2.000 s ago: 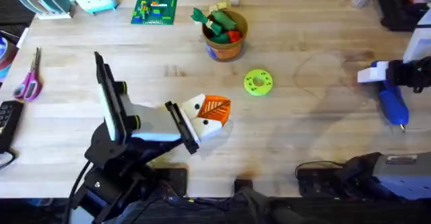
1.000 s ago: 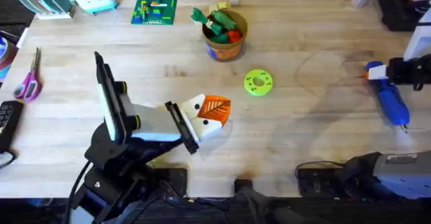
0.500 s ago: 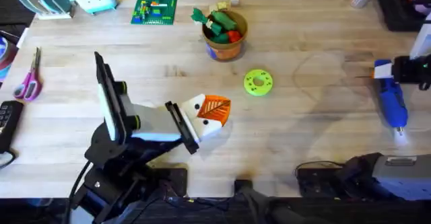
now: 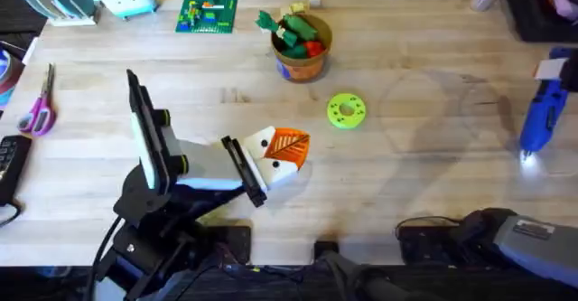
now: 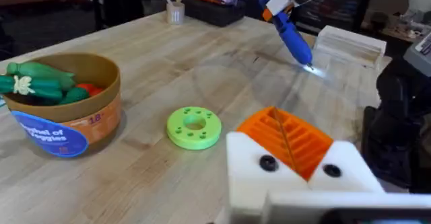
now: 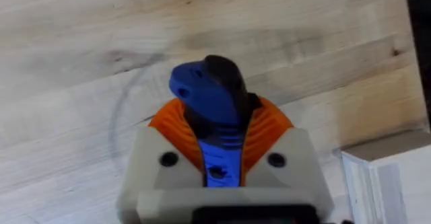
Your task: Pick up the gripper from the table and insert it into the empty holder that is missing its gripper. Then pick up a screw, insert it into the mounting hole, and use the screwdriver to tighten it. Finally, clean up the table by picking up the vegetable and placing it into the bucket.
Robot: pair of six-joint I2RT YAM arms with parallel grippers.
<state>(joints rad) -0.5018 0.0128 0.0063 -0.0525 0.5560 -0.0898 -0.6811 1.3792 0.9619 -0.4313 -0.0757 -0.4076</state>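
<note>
My right gripper [image 4: 550, 78] is at the table's right edge, shut on the blue screwdriver [image 4: 539, 116] by its handle. The screwdriver [image 6: 210, 93] hangs tip-down above the wood, and its lit tip shows far off in the left wrist view [image 5: 289, 32]. Near the table's front middle my left gripper [image 4: 287, 149] lies low and shut, its orange pads pressed together with nothing between them [image 5: 286, 140]. The orange-yellow bucket [image 4: 303, 66] stands at the back centre. A dark green vegetable [image 5: 37, 89] lies inside it with other toy vegetables. I cannot single out the loose gripper or the holder.
A lime-green disc with holes [image 4: 346, 110] lies between the bucket and my left gripper. Pink scissors [image 4: 38, 107] are at the left edge and a green brick plate [image 4: 209, 12] at the back. A white box [image 6: 387, 177] stands on the table's right side.
My right gripper has carried the screwdriver to the right and upward, swinging it more upright. The left arm has not moved.
</note>
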